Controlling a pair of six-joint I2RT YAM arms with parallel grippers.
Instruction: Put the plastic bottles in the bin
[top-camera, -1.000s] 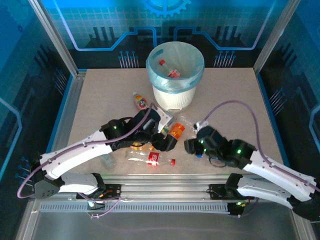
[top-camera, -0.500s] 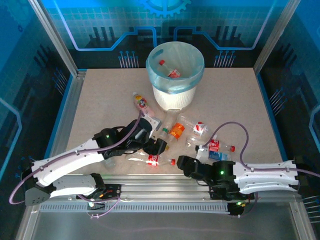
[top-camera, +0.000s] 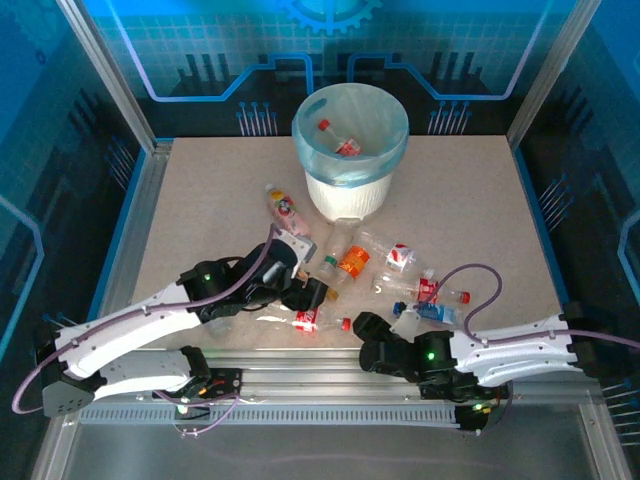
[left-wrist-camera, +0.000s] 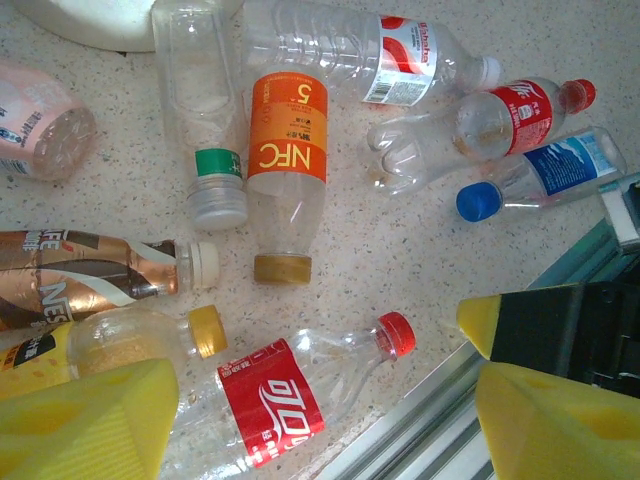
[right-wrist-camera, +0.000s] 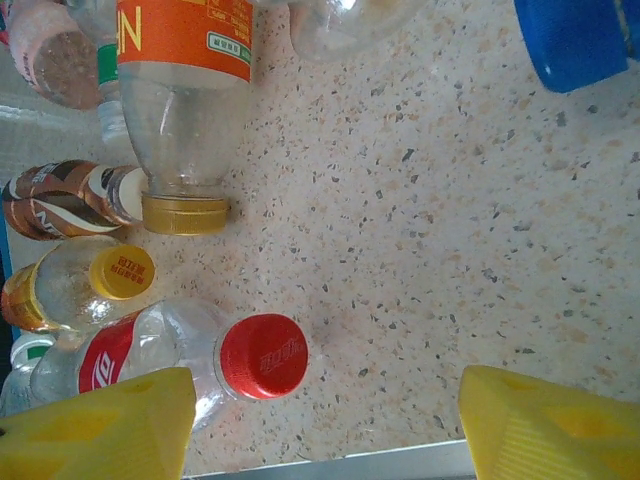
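Bottles (top-camera: 352, 262) flat on the worktop (top-camera: 200, 190), clustered just before the bin (top-camera: 350, 200), between it and both arms. One red-capped bottle (top-camera: 340, 145) already inside the bin's blue liner. Pink bottle (top-camera: 283, 205) a little apart at the left, near the bin's foot. Cola bottle (left-wrist-camera: 285, 400), red label and cap, nearest the front edge. Left fingers (left-wrist-camera: 90, 420) spread wide, one either side of that cola bottle in the wrist view, pinching nothing. Right fingers (right-wrist-camera: 100, 425) likewise spread over speckled worktop, empty, the cola's red cap near one of them.
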